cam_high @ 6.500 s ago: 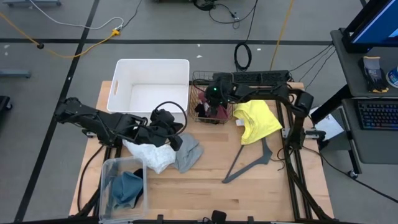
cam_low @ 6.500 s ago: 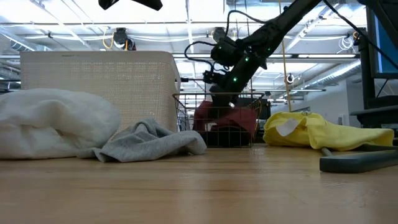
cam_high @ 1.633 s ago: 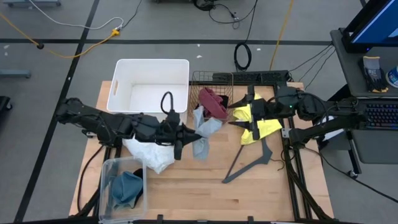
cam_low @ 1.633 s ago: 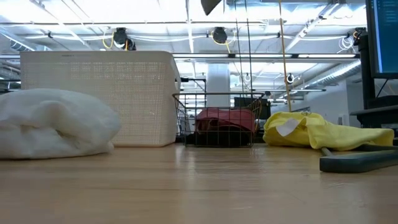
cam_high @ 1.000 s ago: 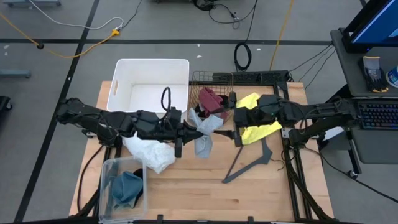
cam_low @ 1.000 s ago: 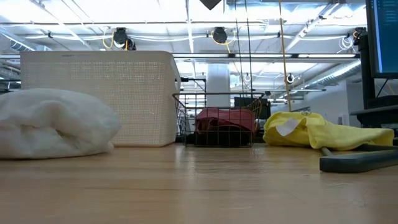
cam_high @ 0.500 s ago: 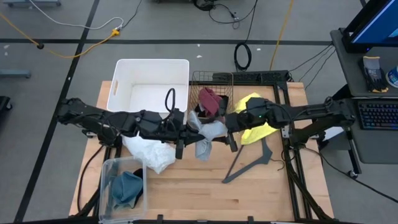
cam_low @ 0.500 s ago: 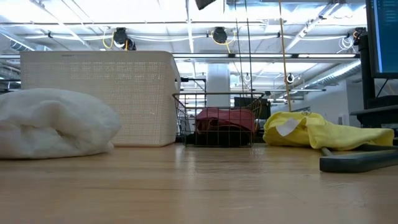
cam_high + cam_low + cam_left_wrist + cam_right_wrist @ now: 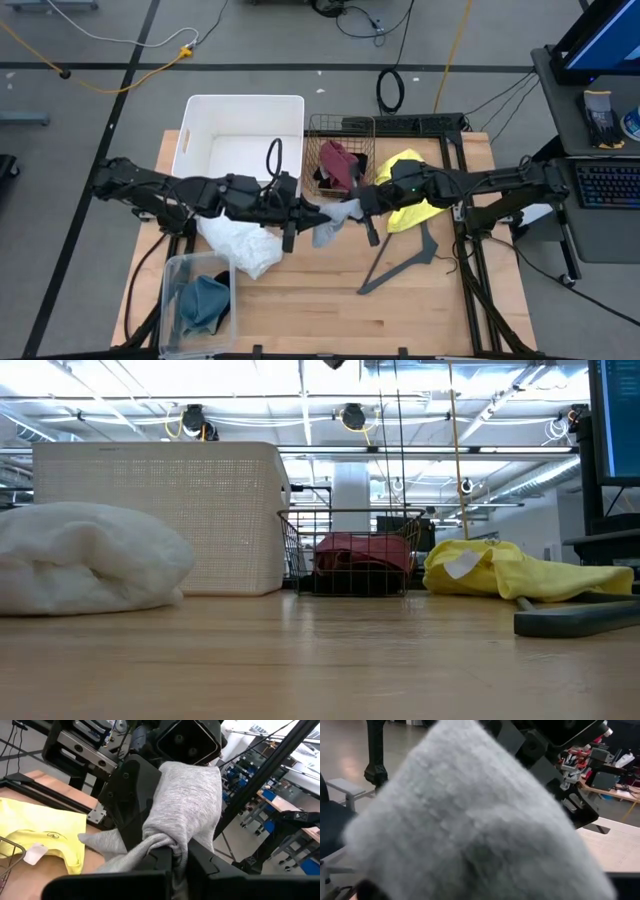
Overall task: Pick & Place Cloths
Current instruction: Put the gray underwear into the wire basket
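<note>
A grey cloth (image 9: 333, 217) hangs high above the table's middle, between my two grippers. My left gripper (image 9: 304, 212) reaches in from the left and is shut on the cloth's left end. My right gripper (image 9: 357, 205) reaches in from the right and is shut on its right end. A white cloth (image 9: 240, 247) lies bunched on the table at the left. A yellow cloth (image 9: 416, 192) lies at the right. A maroon cloth (image 9: 340, 160) sits in the wire basket (image 9: 324, 128). A teal-blue cloth (image 9: 203, 300) lies in a clear bin (image 9: 172, 268). My left gripper pinches a bunched fold of the grey cloth (image 9: 169, 844) between its two fingers, coming level from the table's left. The cloth is lifted clear of the table. My right gripper comes level from the table's right. The cloth's far end (image 9: 192, 795) drapes over its fingers and hides the place of contact. A slack part (image 9: 323, 237) hangs between the two grippers.
A white bin (image 9: 196, 135) stands at the far left, next to the wire basket. A dark grey hanger (image 9: 404, 258) lies on the table at the right, below the yellow cloth. Bare wood lies along the near edge (image 9: 330, 310).
My right gripper has moved toward the table's near edge, risen a good way, and shut on the free end of the grey cloth. That end, which hung loose from my left gripper, is now gathered up between the two grippers.
</note>
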Motion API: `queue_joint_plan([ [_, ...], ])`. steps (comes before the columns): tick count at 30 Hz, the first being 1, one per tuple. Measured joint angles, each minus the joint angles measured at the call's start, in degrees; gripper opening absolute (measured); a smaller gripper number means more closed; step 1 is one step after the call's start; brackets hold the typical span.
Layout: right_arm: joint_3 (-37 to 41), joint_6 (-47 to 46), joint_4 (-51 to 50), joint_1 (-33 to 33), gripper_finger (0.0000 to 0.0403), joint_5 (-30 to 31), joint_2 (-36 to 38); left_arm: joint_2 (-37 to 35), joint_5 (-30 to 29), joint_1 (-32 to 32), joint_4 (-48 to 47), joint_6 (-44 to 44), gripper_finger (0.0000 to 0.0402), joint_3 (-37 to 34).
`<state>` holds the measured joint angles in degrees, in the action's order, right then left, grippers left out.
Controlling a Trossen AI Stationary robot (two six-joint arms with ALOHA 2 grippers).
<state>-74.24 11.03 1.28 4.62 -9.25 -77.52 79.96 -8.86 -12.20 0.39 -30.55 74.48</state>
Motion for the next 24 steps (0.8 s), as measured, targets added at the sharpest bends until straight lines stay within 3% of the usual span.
queue_joint_plan([
  [7, 0.0, -0.01, -0.46, -0.07, 0.0011, 0.42, 0.12, 0.0, 0.16, 1.23, -0.07, -1.22, 0.0058, 0.02],
  [14, 0.0, 0.28, -2.5, -0.07, 0.0011, 4.1, 0.31, -0.31, 0.18, 1.79, -1.09, 5.14, 0.0146, 0.02],
  [19, 0.0, 0.35, -5.9, 0.0, 0.0011, 4.72, 1.29, -3.41, -0.58, 2.26, -8.84, 11.38, 0.0198, 0.02],
  [24, 0.0, 0.26, -8.64, 0.0, 0.0011, 5.03, 3.06, -8.19, -0.69, 3.53, -18.57, 8.81, 0.0221, 0.04],
])
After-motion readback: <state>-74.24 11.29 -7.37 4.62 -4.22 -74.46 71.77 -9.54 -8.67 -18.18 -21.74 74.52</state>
